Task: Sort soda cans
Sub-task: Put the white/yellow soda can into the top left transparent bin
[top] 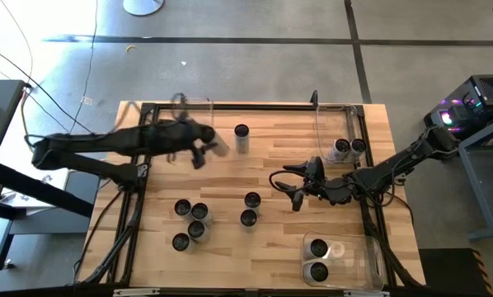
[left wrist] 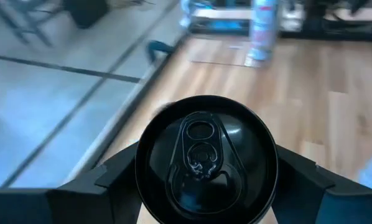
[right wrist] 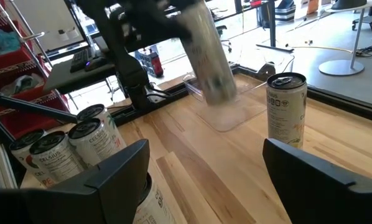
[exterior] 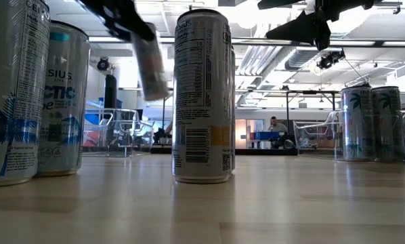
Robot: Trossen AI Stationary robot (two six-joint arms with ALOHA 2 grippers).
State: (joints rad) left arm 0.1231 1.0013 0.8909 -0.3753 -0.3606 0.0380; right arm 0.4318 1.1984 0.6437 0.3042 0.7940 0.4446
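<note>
Several slim silver soda cans with dark tops stand on the wooden table: a cluster [top: 191, 223] near the left side, a pair [top: 250, 209] in the middle, and one [top: 241, 136] toward the far edge. My left gripper [top: 204, 150] hovers above the table's far left part, shut on one can [top: 218, 148]. My right gripper [top: 294, 188] is open and hangs over the table right of centre, touching nothing. The right wrist view shows the held can [right wrist: 208, 56], and the lone standing can [right wrist: 285, 112] beyond the open fingers. My left gripper pinches the can between its two fingers, one on each side of the wall just below the dark top [left wrist: 204, 158]. The can [exterior: 152, 64] is lifted clear of the table and hangs tilted below the fingers.
A clear bin [top: 363, 132] at the far right holds two cans. Another clear bin [top: 370, 256] at the near right also holds two. A third clear bin [top: 195, 106] sits at the far left edge. A black frame borders the table. Bare wood lies between the cans and the right bins.
</note>
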